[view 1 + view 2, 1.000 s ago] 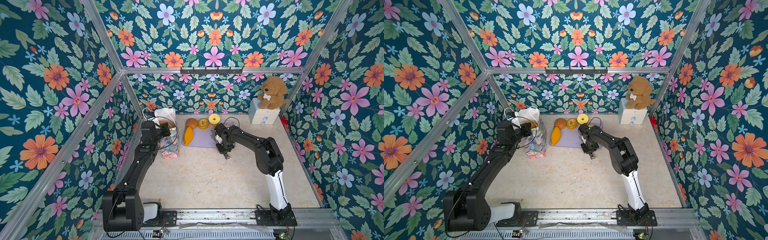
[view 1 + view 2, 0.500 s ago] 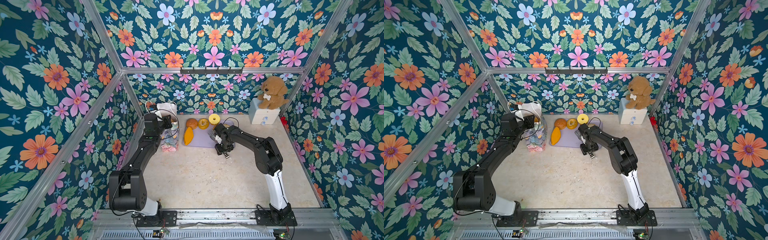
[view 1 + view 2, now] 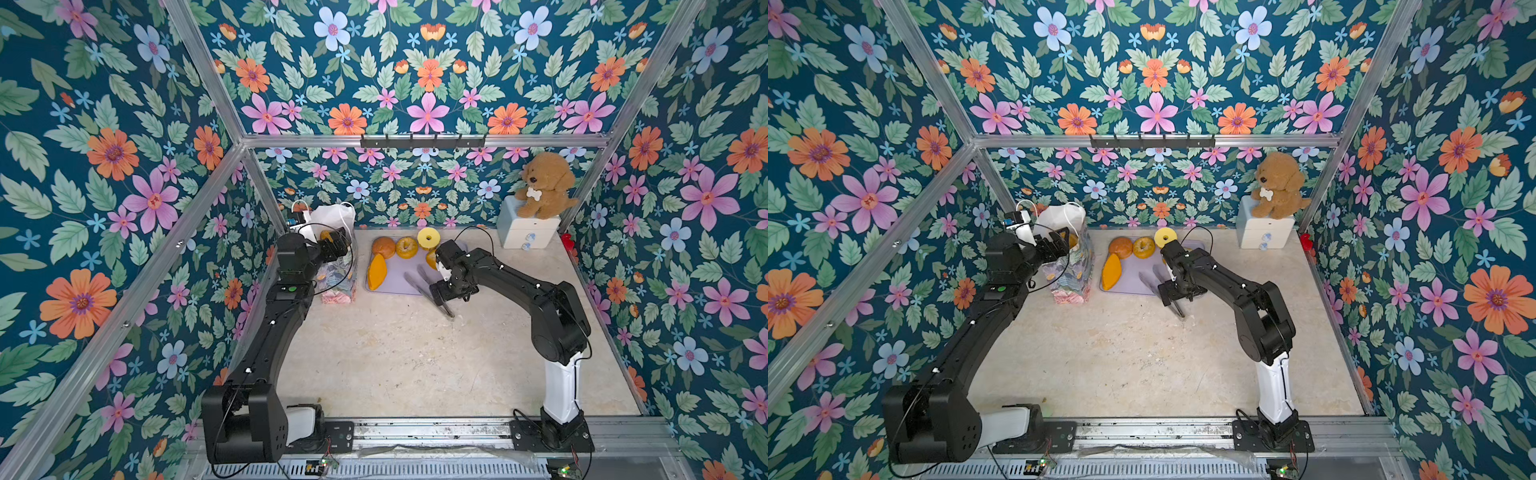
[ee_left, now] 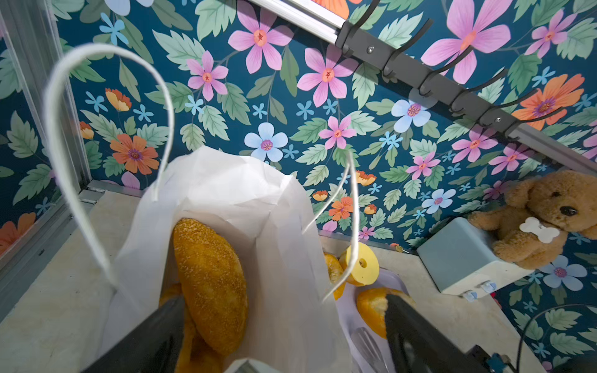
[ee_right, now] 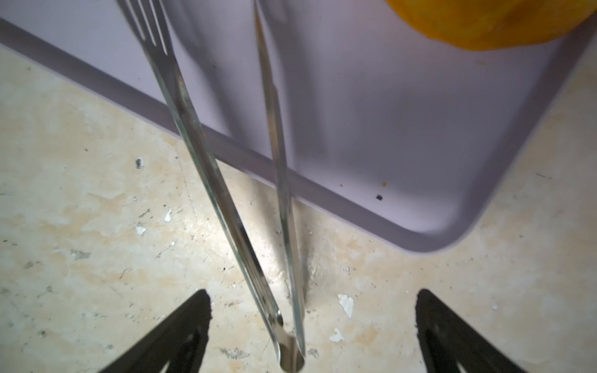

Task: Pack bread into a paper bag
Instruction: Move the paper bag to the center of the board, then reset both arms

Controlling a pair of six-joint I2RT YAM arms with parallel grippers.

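Two grippers that were nearly shut a second ago now stand spread wide. Nearest us, at mid-frame in both top views, the right gripper (image 3: 441, 296) hovers with jaws apart over metal tongs (image 5: 206, 161), which it no longer clamps. Their hinge end lies on the tabletop (image 3: 395, 365) between its fingers (image 5: 181, 326), tips on the lavender tray (image 5: 420, 129). Further up and left, we find the left gripper (image 4: 284, 298) parted and holding nothing above the mouth of the paper bag (image 4: 226, 181). A seeded loaf (image 4: 210, 277) stands inside, just beside one finger. Beyond, upper centre, an orange oval loaf (image 3: 377, 271), brown bun (image 3: 383, 247), golden ring (image 3: 406, 247) and yellow ring (image 3: 428, 238) lie on the tray, apart from both grippers.
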